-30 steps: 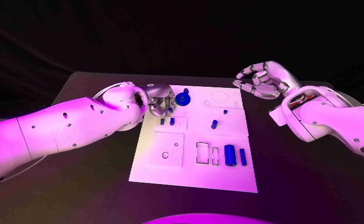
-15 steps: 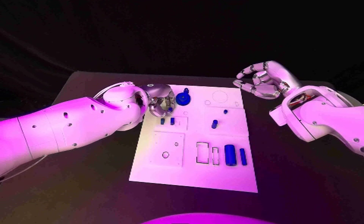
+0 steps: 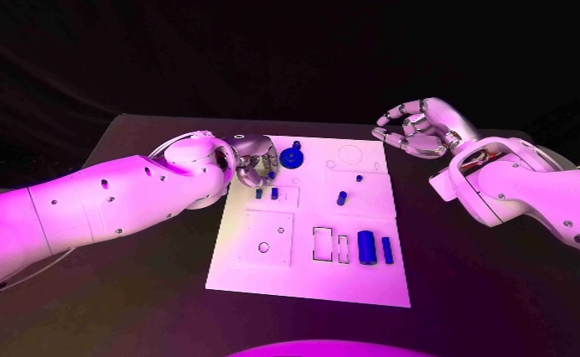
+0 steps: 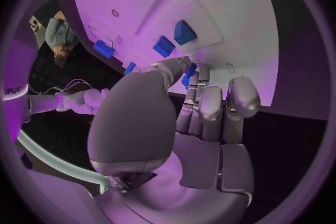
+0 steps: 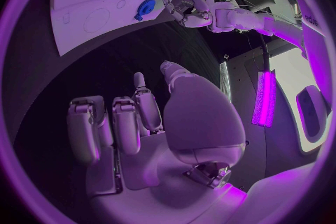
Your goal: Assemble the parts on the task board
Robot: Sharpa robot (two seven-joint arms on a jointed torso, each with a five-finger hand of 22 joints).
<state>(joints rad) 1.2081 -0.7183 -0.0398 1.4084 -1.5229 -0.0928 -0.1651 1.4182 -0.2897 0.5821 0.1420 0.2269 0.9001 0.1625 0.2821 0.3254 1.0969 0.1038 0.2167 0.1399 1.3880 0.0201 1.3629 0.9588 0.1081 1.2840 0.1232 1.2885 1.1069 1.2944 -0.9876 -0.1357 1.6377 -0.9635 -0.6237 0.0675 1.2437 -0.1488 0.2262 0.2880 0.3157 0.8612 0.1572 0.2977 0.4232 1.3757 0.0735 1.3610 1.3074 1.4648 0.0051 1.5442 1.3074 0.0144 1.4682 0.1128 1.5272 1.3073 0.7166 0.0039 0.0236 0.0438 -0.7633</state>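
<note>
A black table (image 3: 145, 290) fills the near part of the scene, its far edge running straight from left to right. Beyond it the room lies in darkness. Magenta light washes over everything. In the right wrist view, a bright purple strip lamp (image 5: 265, 98) glows.

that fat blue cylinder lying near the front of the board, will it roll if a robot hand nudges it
Probably. The blue cylinder lies on its side on the flat task board, so a sideways nudge would likely roll it; a push along its length should slide it. It looks like rigid plastic, probably light. Its smooth round surface may slip between metal fingers.
</note>
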